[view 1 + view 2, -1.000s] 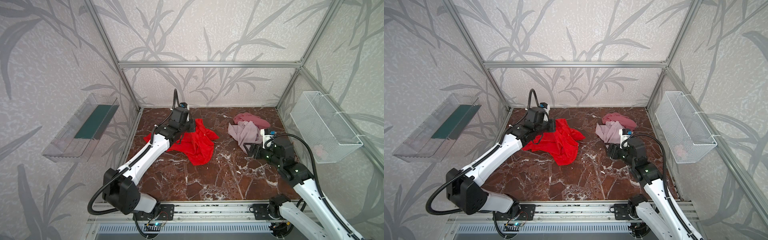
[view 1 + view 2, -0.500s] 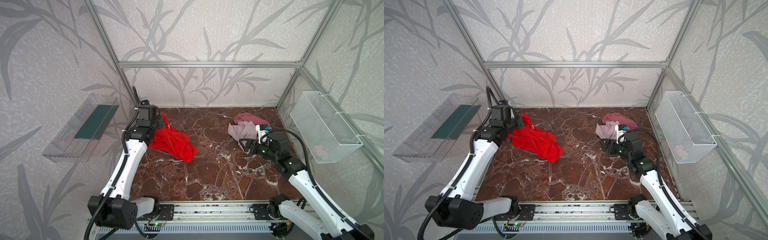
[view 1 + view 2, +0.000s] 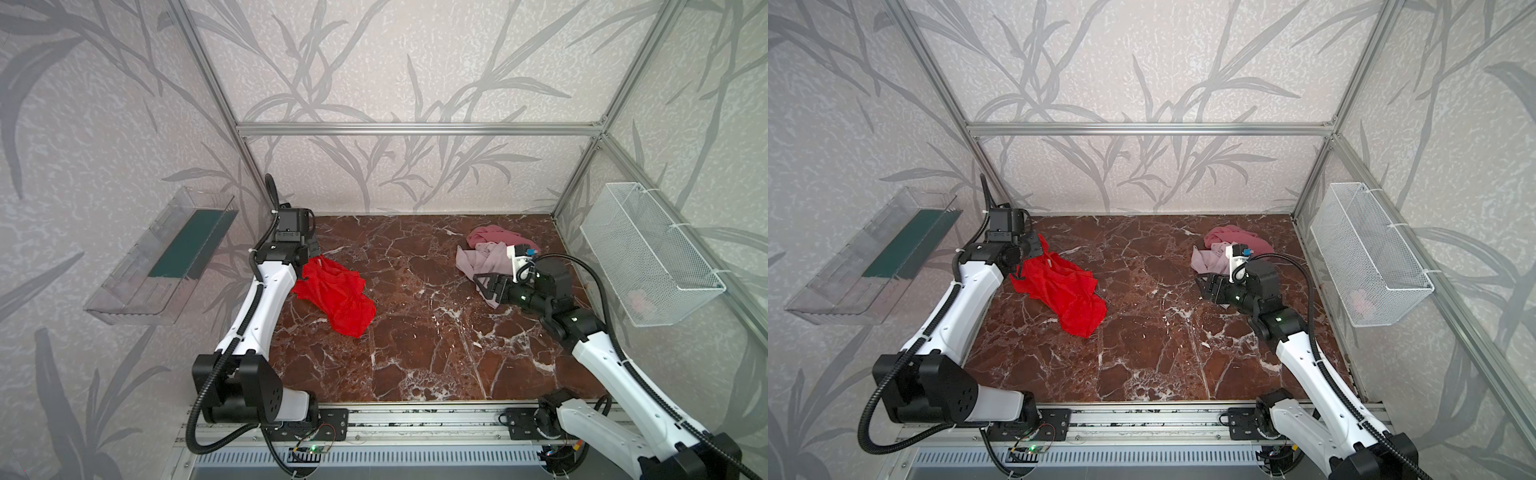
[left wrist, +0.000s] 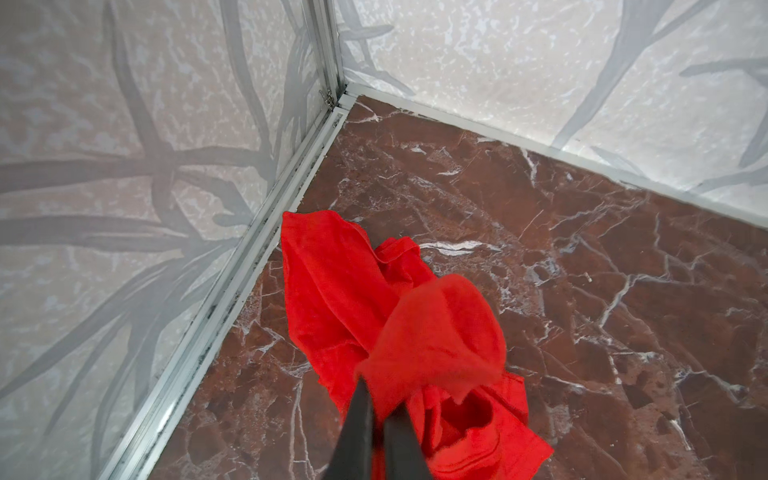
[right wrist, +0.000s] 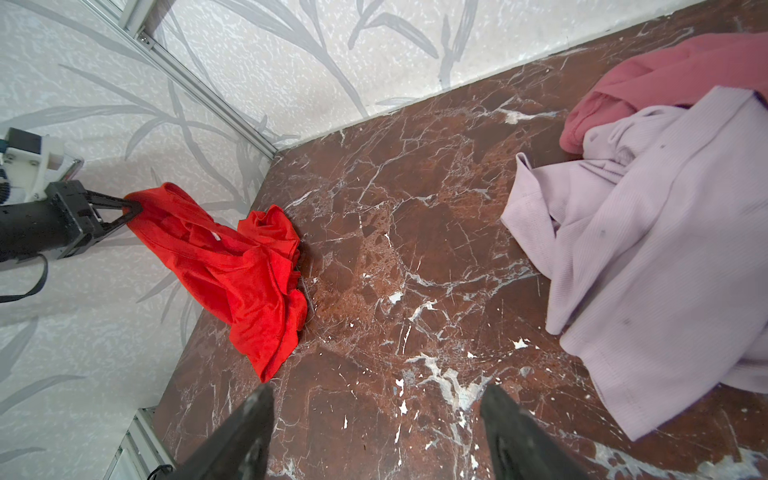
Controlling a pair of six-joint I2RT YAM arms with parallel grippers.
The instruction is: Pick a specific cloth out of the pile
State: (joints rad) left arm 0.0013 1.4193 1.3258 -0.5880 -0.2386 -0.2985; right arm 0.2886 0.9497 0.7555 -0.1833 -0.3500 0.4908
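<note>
Pinching one corner of the red cloth (image 5: 232, 270) between the fingers of the left gripper (image 5: 135, 206), pressed almost together on the fabric. Holding that corner raised off the marble floor (image 3: 415, 332), with the rest of the fabric draping down and lying crumpled on the stone.

Showing, in the left wrist view, the red cloth (image 4: 345, 299) bunching over the tips of the left gripper (image 4: 377, 395), with only a thin gap between the two dark fingers (image 4: 357, 436).

Sitting, in both top views, at the left side of the floor, close to the left wall and toward the back: the red cloth (image 3: 336, 297) (image 3: 1067, 291), with the left gripper (image 3: 313, 253) (image 3: 1036, 247) at its back left end. Lying well apart from the pile (image 3: 486, 253) (image 3: 1219, 249) at the back right.

Making up that pile: a rose-pink cloth (image 3: 494, 237) behind, and a lilac cloth (image 3: 482, 259) in front, partly over it.

Hovering well above the floor, just beside the lilac cloth's near edge with the right gripper (image 3: 484, 284) (image 3: 1204, 286), fingers spread wide. Framing only floor between the fingers of the right gripper (image 5: 376, 390), with the lilac cloth (image 5: 644, 232) off to one side, outside the gap.

Hanging on the right wall: a white wire basket (image 3: 648, 257), with something pale pink inside, too dim to name. Hanging on the left wall: a clear plastic tray (image 3: 166, 257) with a dark green bottom.
</note>
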